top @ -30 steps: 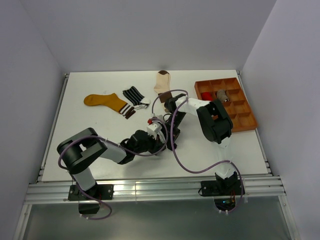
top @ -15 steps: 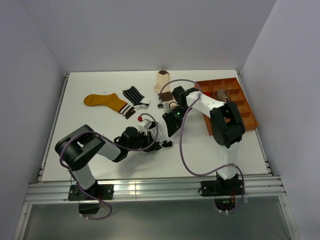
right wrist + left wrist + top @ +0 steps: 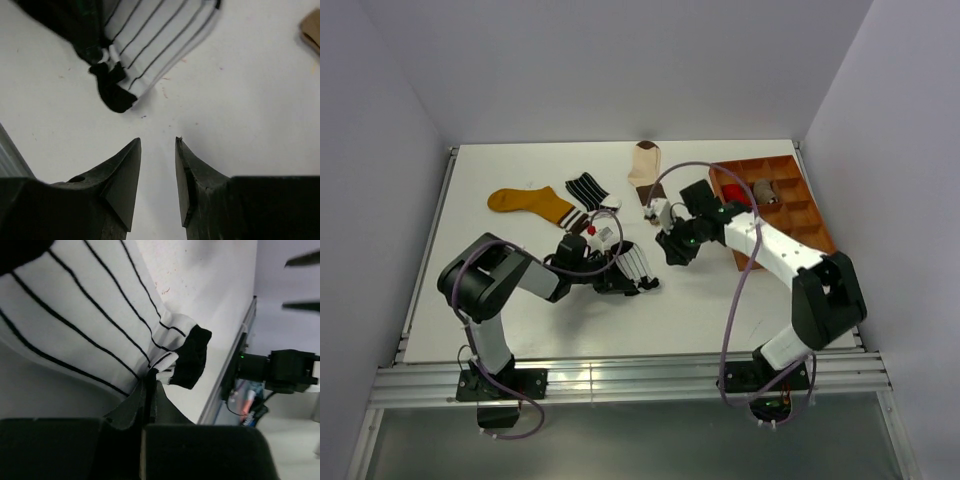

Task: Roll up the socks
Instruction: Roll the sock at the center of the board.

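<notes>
Left end effector is pinched closed on the edge of the white black-striped sock, close to its black tip; the sock lies mid-tabletop. Right end effector has its jaws a narrow gap apart and empty, over bare tabletop just beside that black tip. Mustard sock, black striped sock and cream sock lie farther back, with the tray at right.

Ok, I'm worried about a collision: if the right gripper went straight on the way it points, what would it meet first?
Likely the bare white table just past the right gripper; slightly beyond lies the white, thinly black-striped fabric sock. Depth is unclear.
</notes>
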You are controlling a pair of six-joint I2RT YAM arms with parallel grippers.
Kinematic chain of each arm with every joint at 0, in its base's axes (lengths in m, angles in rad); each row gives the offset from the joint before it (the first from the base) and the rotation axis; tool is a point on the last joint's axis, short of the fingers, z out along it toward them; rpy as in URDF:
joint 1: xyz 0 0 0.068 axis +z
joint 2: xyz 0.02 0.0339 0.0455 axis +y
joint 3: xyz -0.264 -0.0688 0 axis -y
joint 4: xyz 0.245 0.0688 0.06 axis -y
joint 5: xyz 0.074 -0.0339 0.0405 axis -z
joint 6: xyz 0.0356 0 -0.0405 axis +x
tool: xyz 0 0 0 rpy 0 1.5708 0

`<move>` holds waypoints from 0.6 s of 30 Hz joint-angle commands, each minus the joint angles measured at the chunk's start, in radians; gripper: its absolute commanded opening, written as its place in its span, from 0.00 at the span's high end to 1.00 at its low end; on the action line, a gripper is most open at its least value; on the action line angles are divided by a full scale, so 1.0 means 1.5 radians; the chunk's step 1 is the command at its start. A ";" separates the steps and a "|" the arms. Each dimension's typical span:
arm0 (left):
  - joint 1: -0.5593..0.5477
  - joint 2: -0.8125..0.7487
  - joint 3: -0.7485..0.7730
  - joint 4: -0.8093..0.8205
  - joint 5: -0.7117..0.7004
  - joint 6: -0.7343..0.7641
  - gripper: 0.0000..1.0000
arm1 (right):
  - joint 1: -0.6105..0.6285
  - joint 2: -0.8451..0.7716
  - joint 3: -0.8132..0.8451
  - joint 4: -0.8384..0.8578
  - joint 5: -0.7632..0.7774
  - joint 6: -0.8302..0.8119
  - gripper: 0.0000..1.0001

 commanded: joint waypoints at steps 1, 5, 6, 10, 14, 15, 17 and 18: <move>0.031 0.045 0.011 -0.124 0.059 -0.034 1.00 | 0.059 -0.075 -0.068 0.117 0.077 -0.092 0.59; 0.047 0.064 0.032 -0.197 0.074 -0.023 1.00 | 0.110 -0.138 -0.166 0.190 0.097 -0.148 0.55; 0.052 0.069 0.035 -0.208 0.079 -0.023 1.00 | 0.120 -0.146 -0.177 0.209 0.099 -0.162 0.55; 0.056 0.076 0.058 -0.262 0.065 -0.015 1.00 | 0.183 -0.177 -0.234 0.265 0.135 -0.194 0.53; 0.056 0.077 0.065 -0.286 0.061 -0.022 1.00 | 0.265 -0.214 -0.315 0.346 0.187 -0.232 0.52; 0.056 0.076 0.067 -0.300 0.059 -0.020 1.00 | 0.276 -0.219 -0.324 0.359 0.196 -0.244 0.51; 0.055 0.075 0.078 -0.332 0.055 -0.011 1.00 | 0.303 -0.224 -0.336 0.372 0.199 -0.256 0.50; 0.055 0.074 0.082 -0.340 0.053 -0.008 1.00 | 0.311 -0.222 -0.338 0.376 0.209 -0.266 0.49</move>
